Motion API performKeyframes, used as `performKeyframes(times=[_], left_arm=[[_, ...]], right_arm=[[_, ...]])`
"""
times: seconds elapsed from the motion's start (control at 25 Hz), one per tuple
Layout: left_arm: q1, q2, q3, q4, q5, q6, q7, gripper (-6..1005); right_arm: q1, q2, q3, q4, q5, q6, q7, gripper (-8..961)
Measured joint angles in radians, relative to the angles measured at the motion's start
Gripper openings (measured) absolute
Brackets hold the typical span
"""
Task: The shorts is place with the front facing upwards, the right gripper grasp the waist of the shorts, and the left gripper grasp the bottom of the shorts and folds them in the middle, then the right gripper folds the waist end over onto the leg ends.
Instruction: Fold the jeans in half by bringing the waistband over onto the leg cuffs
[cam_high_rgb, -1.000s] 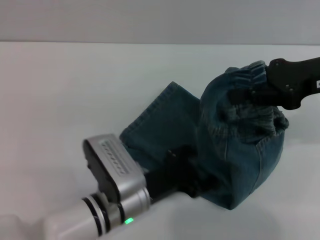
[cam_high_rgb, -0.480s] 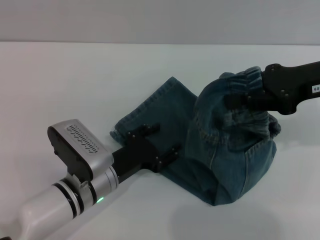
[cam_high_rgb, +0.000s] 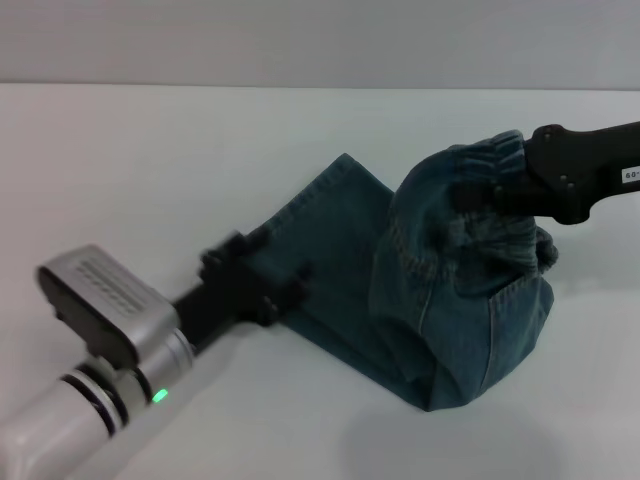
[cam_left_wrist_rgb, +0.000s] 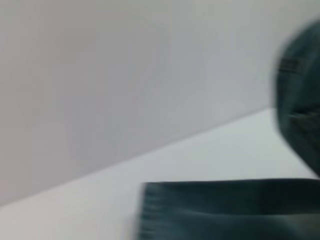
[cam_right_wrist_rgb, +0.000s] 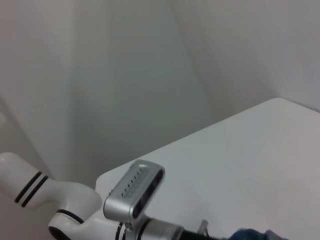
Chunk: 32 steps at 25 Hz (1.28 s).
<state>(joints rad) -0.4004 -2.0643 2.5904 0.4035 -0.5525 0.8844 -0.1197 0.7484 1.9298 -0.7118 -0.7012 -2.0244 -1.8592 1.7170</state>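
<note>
Denim shorts (cam_high_rgb: 420, 290) lengthwise-folded; waist (cam_high_rgb: 490, 165) is held lifted by clamped right gripper (cam_high_rgb: 475, 195); left gripper (cam_high_rgb: 255, 280), splayed empty, at leg ends (cam_high_rgb: 290, 215). Final fold-over left.

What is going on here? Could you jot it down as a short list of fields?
garment: shorts, blue denim, folded lengthwise on a white table
waist: lifted off the table, bunched
right gripper: shut on the waist, holding it up
leg ends: lying flat on the table
left gripper: at the near edge of the leg ends, open, holding nothing
stage: waist end not yet laid over the leg ends
</note>
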Motion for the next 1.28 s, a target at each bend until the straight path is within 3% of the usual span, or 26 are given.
performKeyframes(times=[0.2,0.32,0.36,0.64,0.8,1.0,1.28], left_arm=[[0.036,0.002,-0.156,-0.004,0.0,0.017,0.04,681],[0.05,0.003,-0.237,-0.014,0.0,0.034,0.054,681],[0.053,0.003,-0.258,-0.018,0.0,0.041,0.056,681],[0.057,0.002,-0.294,-0.031,0.0,0.054,0.057,682],[0.057,0.0,-0.29,-0.036,0.0,0.054,0.057,682],[0.057,-0.002,-0.289,-0.044,0.0,0.055,0.056,682],[0.057,-0.003,-0.289,-0.057,0.0,0.049,0.053,682]], right_arm=[[0.011,0.023,-0.004,0.002,0.001,0.03,-0.019,71],[0.018,0.047,-0.025,0.004,0.001,0.067,-0.031,71],[0.023,0.065,-0.043,0.007,0.001,0.093,-0.041,71],[0.042,0.106,-0.103,0.028,-0.001,0.197,-0.05,70],[0.067,0.112,-0.123,0.074,-0.002,0.278,-0.036,70],[0.078,0.123,-0.128,0.089,-0.002,0.326,-0.052,137],[0.088,0.132,-0.148,0.082,-0.002,0.387,-0.054,437]])
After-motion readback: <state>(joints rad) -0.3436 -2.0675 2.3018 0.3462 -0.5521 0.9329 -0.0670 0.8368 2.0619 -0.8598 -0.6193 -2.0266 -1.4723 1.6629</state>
